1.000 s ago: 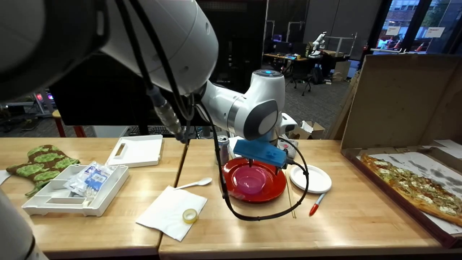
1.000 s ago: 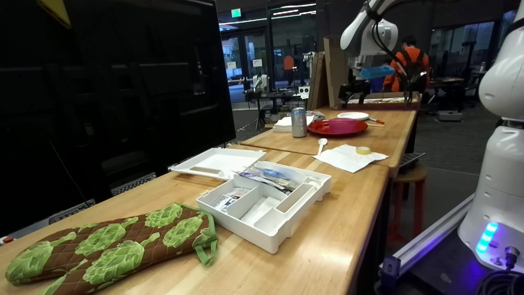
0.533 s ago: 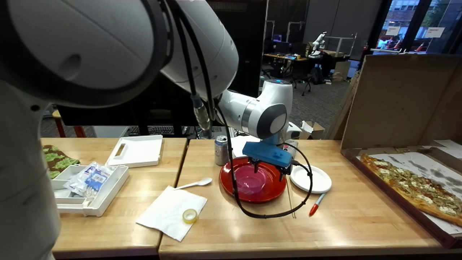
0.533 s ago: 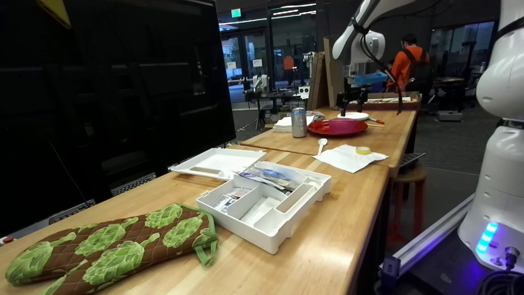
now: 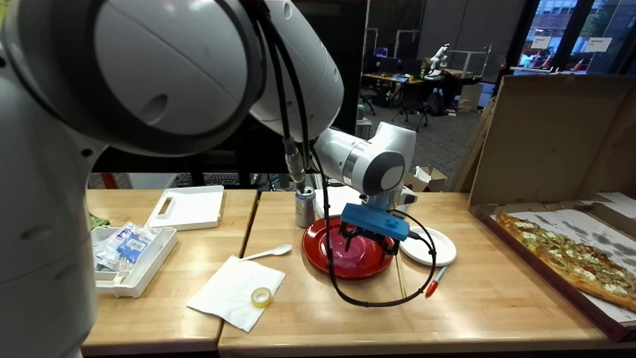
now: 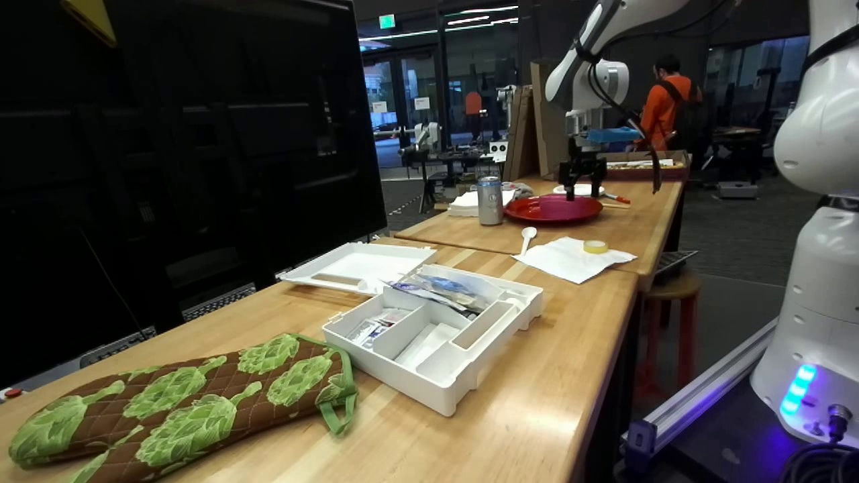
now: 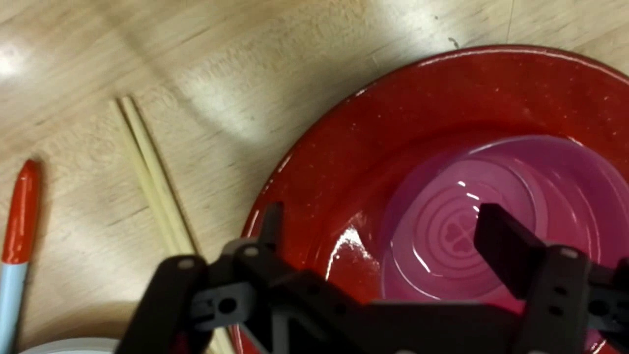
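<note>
Our gripper [image 7: 382, 221] is wide, fingers [image 7: 511, 250] well apart, nothing between them. It hangs over the red plate [image 7: 339, 162] and the bowl [image 7: 457, 231] set in that plate. In the wrist view we have a finger over the bowl's inside and its mate toward the red plate's edge, on the side of the chopsticks [image 7: 162, 189], with the bowl's wall showing in the gap. No contact shows; we can't tell the clearance.

Our read: this is positioning above the bowl. To do it well we want a slow, straight descent, wall centred in the gap, inner fingertip short of the bowl's floor, outer one clear of the red plate. The bowl looks thin and see-through, so it may flex or slide; we'd close gently. Outer side is the tight one: chopsticks lie just beside the red plate.

Further out: white plate [image 5: 420, 251] and marker [image 7: 17, 258] past the chopsticks, can [image 6: 490, 204] upright near the red plate, spoon [image 5: 271, 252] by the napkin [image 5: 233, 293], tape [image 6: 595, 247] on it. On the counter [image 5: 348, 318] we also have pizza [image 5: 571, 256] in its box [image 5: 551, 139] and, well apart, the case [image 6: 402, 379], lid [image 6: 369, 268] and mitt [image 6: 181, 402].
</note>
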Tool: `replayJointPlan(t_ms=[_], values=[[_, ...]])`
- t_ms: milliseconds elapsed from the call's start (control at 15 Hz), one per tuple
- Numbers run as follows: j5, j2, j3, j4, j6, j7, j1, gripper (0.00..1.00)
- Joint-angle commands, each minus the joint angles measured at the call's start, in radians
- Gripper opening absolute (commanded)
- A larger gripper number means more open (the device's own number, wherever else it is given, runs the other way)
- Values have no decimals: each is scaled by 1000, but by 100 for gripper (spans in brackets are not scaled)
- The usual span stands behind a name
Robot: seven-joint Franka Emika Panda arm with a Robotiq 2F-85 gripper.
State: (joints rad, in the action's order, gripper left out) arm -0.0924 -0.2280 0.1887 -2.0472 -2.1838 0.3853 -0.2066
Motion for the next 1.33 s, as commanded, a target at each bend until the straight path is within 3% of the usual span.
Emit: replayJointPlan(t_ms=[0, 400, 600, 1267], values=[[-17, 19, -21, 10, 71, 78, -34, 68], [-20, 26, -19, 24, 121, 134, -46, 19], [-20, 27, -19, 31, 136, 146, -48, 1], [-27, 79, -5, 75, 190, 135, -56, 1]])
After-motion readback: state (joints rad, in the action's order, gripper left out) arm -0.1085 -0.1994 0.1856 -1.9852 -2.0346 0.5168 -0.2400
